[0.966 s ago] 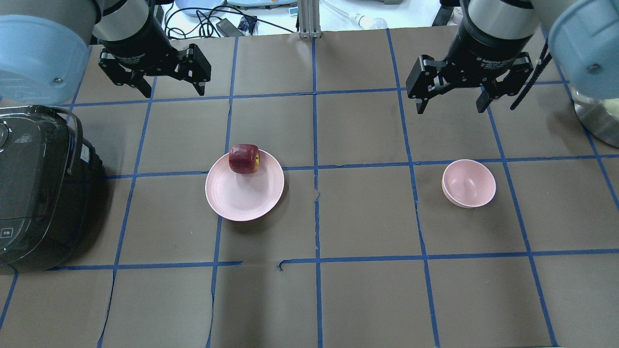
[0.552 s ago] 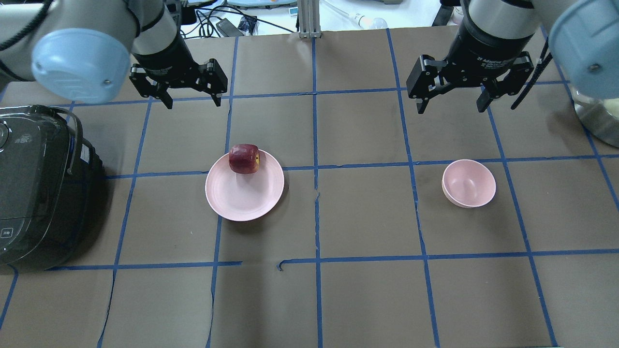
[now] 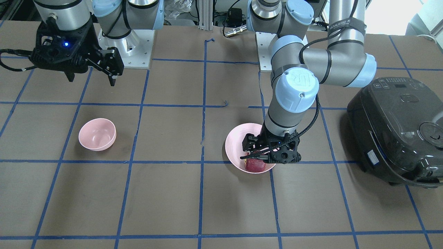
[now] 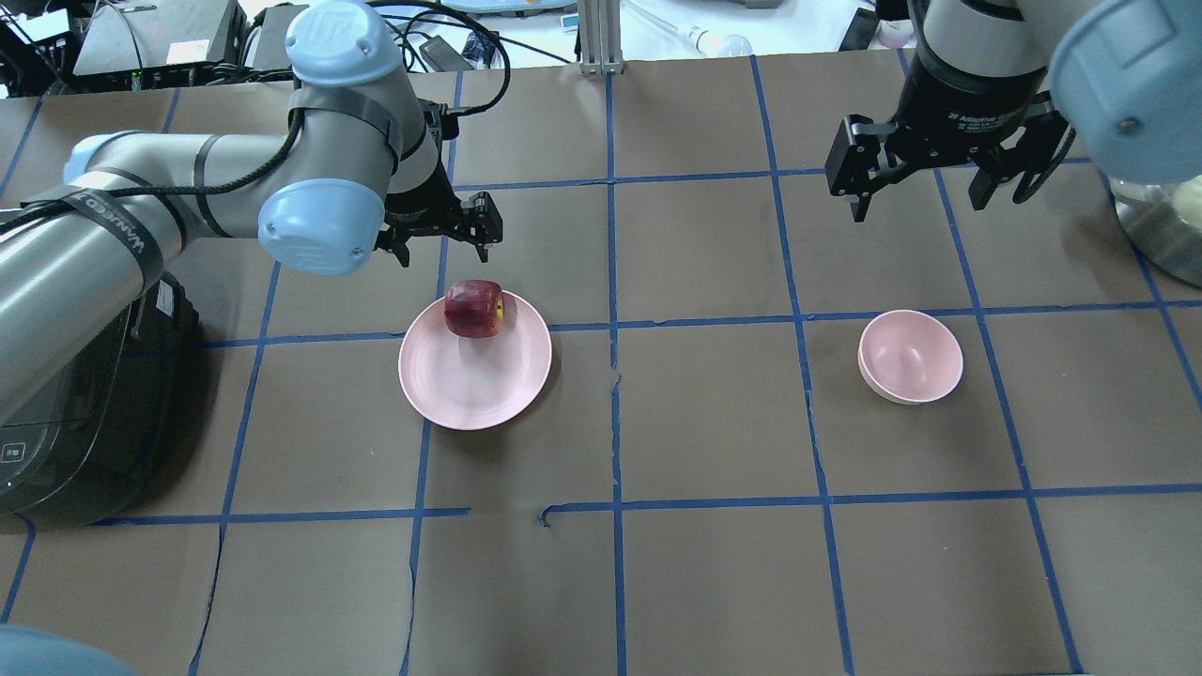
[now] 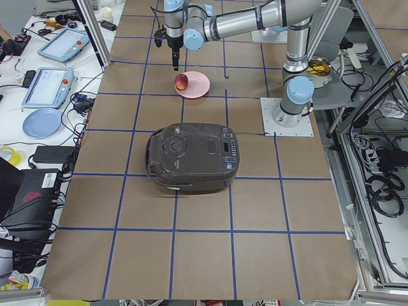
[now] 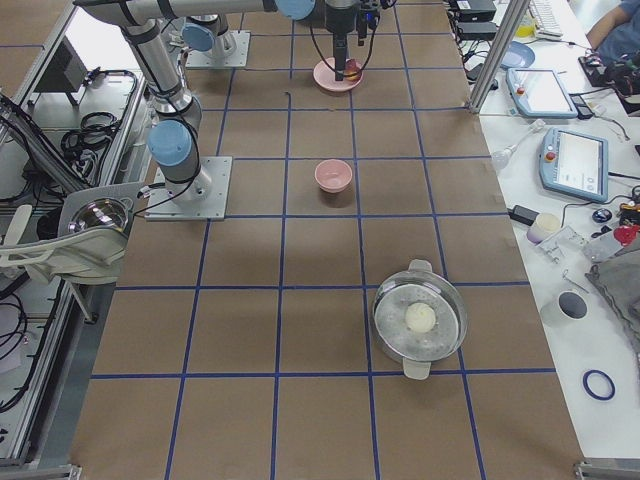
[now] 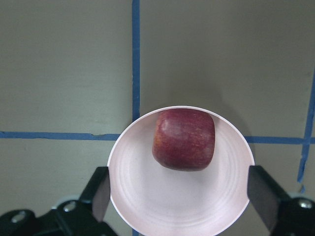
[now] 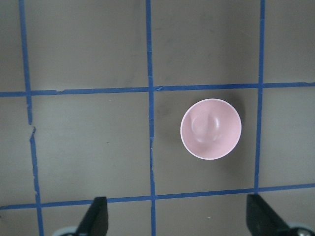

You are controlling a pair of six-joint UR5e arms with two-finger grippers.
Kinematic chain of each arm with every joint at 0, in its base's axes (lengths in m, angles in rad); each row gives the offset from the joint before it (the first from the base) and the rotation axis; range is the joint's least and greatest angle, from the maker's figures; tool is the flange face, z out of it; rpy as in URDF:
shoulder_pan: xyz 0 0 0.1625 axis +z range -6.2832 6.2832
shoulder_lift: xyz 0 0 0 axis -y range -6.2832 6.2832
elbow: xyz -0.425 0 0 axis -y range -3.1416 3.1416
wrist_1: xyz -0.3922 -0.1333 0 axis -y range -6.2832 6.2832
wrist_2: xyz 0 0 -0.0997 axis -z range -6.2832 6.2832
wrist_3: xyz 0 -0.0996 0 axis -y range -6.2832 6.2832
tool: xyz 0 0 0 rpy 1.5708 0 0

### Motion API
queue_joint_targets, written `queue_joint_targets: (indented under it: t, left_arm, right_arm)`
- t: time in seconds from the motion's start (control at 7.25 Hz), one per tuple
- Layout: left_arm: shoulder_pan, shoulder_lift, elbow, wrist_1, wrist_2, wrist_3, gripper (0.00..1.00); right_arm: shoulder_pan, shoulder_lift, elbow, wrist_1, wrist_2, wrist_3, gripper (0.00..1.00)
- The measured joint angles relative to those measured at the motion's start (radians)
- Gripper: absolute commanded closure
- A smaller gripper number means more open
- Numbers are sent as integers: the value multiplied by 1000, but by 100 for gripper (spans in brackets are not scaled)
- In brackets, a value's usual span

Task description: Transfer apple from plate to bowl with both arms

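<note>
The dark red apple (image 4: 474, 308) lies at the far edge of the wide pink plate (image 4: 470, 390). My left gripper (image 4: 445, 249) hangs open above the plate, clear of the apple. In the left wrist view the apple (image 7: 185, 140) sits on the plate (image 7: 172, 201) between and ahead of the open fingers (image 7: 101, 192). The front-facing view shows the left gripper (image 3: 270, 157) just over the apple (image 3: 255, 166). The small deep pink bowl (image 4: 910, 356) stands empty at the right. My right gripper (image 4: 920, 202) is open and empty, high behind the bowl (image 8: 210, 129).
A black rice cooker (image 4: 75, 376) stands at the table's left edge, close to the left arm. A steel pot (image 4: 1160, 235) with a pale round thing in it (image 6: 420, 318) stands at the far right. Blue tape lines grid the brown table.
My left arm has swung from the back left corner towards the plate and lowered over the apple. My right gripper has shifted slightly right. Apple, plate and bowl have not moved.
</note>
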Motion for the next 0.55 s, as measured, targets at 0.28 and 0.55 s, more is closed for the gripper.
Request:
queue_joint_targets:
  t: [0.28, 0.55]
  left_arm:
    - [-1, -37, -47, 69, 0, -4, 2]
    - [-2, -69, -58, 91, 2, -3, 1]
  right_arm:
    - [-147, 32, 12, -2, 6, -166, 0]
    - [-310, 105, 65, -71, 48, -348, 0]
